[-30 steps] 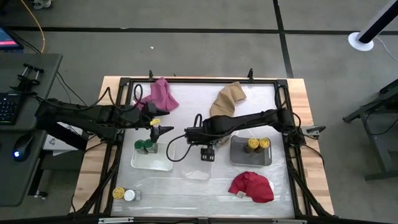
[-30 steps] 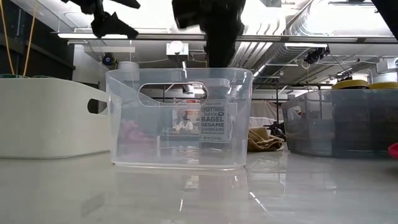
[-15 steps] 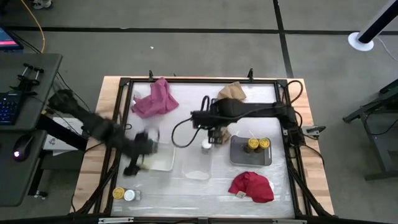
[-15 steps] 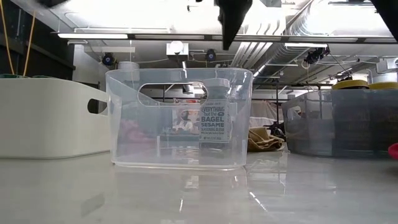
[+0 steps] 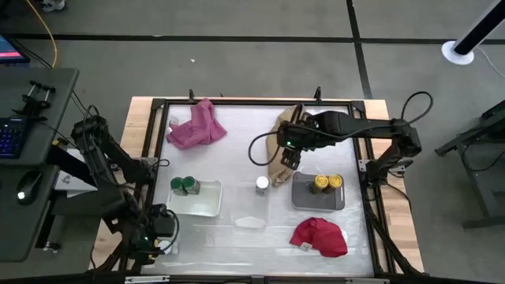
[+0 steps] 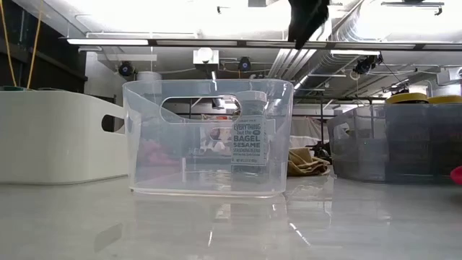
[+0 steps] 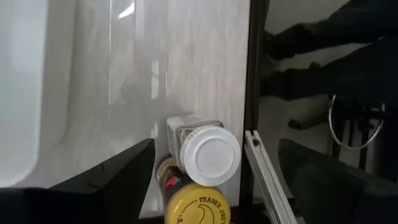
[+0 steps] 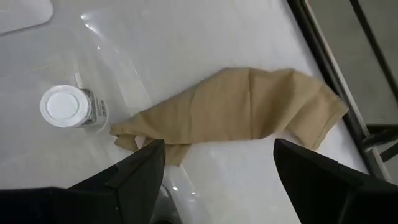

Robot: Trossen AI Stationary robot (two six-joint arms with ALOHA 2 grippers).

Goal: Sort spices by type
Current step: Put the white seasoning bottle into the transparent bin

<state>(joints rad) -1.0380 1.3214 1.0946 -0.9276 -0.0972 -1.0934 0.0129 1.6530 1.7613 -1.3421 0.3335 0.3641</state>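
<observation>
My left gripper (image 7: 216, 149) is open above two jars at the table's near-left corner: a white-lidded clear jar (image 7: 213, 155) and a yellow-lidded jar (image 7: 198, 208) beside it. The fingers stand on either side of them, apart from both. My right gripper (image 8: 217, 149) is open over the tan cloth (image 8: 249, 112), touching nothing. A second white-lidded jar (image 5: 262, 185) stands upright in the clear tray (image 6: 209, 137). Two green-lidded jars (image 5: 185, 185) stand in the white tray (image 5: 201, 207). Two yellow-lidded jars (image 5: 328, 182) stand in the grey tray (image 5: 304, 199).
A pink cloth (image 5: 197, 124) lies far left and a red cloth (image 5: 318, 237) near right. The black frame rail (image 7: 252, 93) runs close beside the corner jars. In the low view the right gripper (image 6: 307, 18) hangs high above the trays.
My right gripper rose off the white-lidded jar, which stays upright in the clear tray, and drew back toward the far edge, over the tan cloth. My left arm swung from above the white tray to the near-left corner, over the two jars there.
</observation>
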